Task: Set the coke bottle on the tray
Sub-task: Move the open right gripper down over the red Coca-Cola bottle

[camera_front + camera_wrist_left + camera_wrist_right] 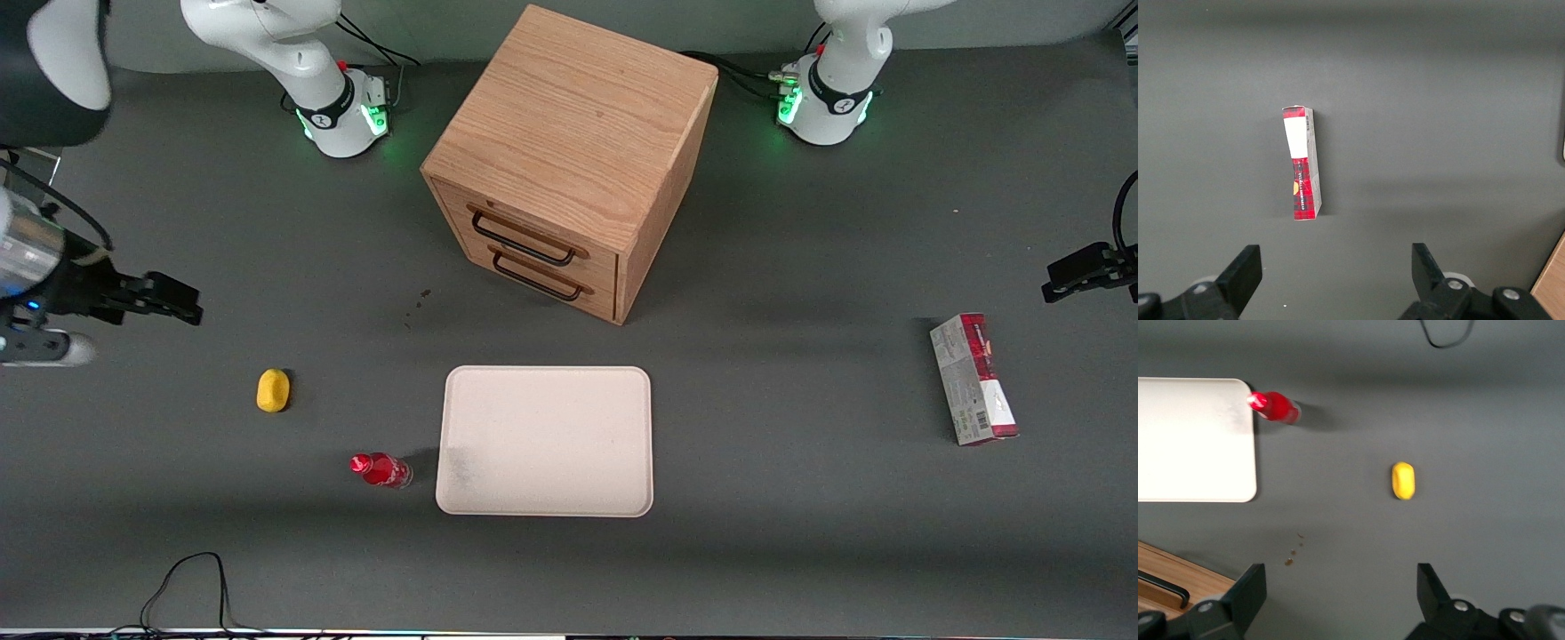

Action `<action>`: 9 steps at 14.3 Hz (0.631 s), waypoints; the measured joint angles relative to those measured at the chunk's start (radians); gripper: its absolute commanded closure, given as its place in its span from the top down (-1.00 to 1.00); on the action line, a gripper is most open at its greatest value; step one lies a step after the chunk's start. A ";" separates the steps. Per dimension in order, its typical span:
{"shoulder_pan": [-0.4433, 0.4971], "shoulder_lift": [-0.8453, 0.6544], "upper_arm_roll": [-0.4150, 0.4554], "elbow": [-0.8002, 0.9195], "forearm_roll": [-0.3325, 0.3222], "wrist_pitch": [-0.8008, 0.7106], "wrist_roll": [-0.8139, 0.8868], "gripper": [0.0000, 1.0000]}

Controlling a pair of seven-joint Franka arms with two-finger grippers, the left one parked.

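Observation:
The coke bottle, small with a red cap and red label, stands upright on the grey table close beside the tray's short edge, apart from it. It also shows in the right wrist view. The cream-white tray lies flat in front of the wooden cabinet, with a grey smudge near the bottle; its end shows in the right wrist view. My right gripper hovers open and empty at the working arm's end of the table, farther from the front camera than the bottle. Its jaws stand wide apart.
A yellow lemon-like lump lies between my gripper and the bottle, also in the right wrist view. The wooden drawer cabinet stands mid-table. A red-and-grey carton lies toward the parked arm's end. A cable loops at the near edge.

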 measured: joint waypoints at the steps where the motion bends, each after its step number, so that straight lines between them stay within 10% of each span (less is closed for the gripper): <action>1: 0.019 0.038 0.003 0.041 0.000 0.003 0.006 1.00; 9: 0.039 0.354 0.083 0.361 0.003 0.038 0.018 1.00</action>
